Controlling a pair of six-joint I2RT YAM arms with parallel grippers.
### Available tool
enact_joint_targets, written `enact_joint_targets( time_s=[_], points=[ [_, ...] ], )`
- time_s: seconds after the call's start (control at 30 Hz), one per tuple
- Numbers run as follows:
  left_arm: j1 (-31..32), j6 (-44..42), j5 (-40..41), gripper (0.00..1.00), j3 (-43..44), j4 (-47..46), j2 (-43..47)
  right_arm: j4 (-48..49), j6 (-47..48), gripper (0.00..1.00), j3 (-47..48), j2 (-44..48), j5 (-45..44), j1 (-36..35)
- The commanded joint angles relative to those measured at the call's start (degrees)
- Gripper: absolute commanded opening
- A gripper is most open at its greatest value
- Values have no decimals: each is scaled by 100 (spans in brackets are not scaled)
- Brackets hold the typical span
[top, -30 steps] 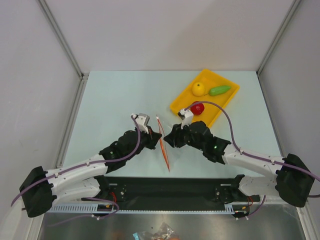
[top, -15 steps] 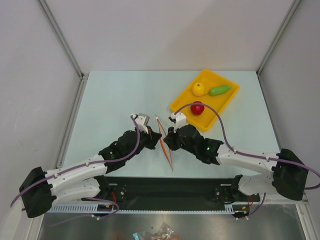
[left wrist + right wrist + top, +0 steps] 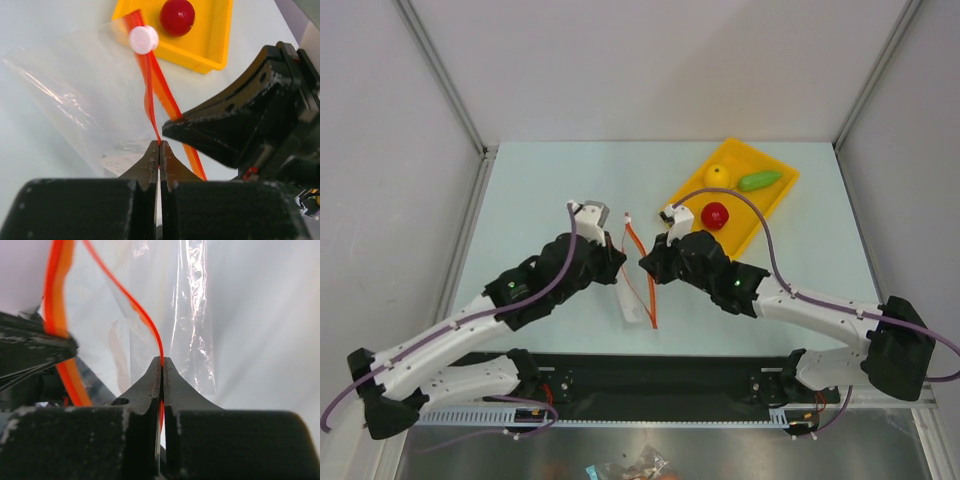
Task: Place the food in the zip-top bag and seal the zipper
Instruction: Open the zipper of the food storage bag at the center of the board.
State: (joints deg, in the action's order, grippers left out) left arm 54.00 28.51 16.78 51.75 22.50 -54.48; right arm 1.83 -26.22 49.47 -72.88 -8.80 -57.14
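The clear bag (image 3: 75,100) is in the middle of the desk (image 3: 540,200), a little nearer to the near edge than to the far edge, and well apart from the left and right edges. Its orange zipper (image 3: 150,67) runs from far to near, and the two lips of it stand apart from each other. A white slider (image 3: 143,39) sits at the far end of the zipper. The left gripper (image 3: 159,146) is closed on one thin lip of the zipper, the fingertips pressed together with the strip between them. The right gripper (image 3: 161,361) is closed in the same way on the other lip, from the right side. The two grippers face each other and are very near, with only the mouth of the bag between them. The yellow tray (image 3: 752,208) lies near the far right corner of the desk, turned at an angle to the edges, its near corner just beside the right arm. Inside it are the lemon (image 3: 718,176), the green vegetable (image 3: 759,181) and the red fruit (image 3: 715,215), apart from each other. The cable of the right arm arcs above the tray near the red fruit. Between the left arm and the left edge there is wide desk surface.
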Motion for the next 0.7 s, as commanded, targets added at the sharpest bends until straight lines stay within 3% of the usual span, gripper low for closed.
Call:
enact_joint_targets(
  time_s=[0.0,0.13,0.27,0.47,0.67],
  points=[
    [67,224,493,0,494,1501,638,608,-366,0,396,-208,983,55],
    [76,251,1064,0,1143,2651,851,1170,-770,0,555,-551,2115,229],
    [67,6,1170,0,1741,2848,255,1505,-1113,0,555,-771,2584,581],
    [23,-179,881,0,1874,1761,-1097,1427,-1070,0,441,-1044,2796,1274],
    [-257,-162,442,0,1216,389,-2091,768,-193,0,475,-1289,2427,1776]
  ],
)
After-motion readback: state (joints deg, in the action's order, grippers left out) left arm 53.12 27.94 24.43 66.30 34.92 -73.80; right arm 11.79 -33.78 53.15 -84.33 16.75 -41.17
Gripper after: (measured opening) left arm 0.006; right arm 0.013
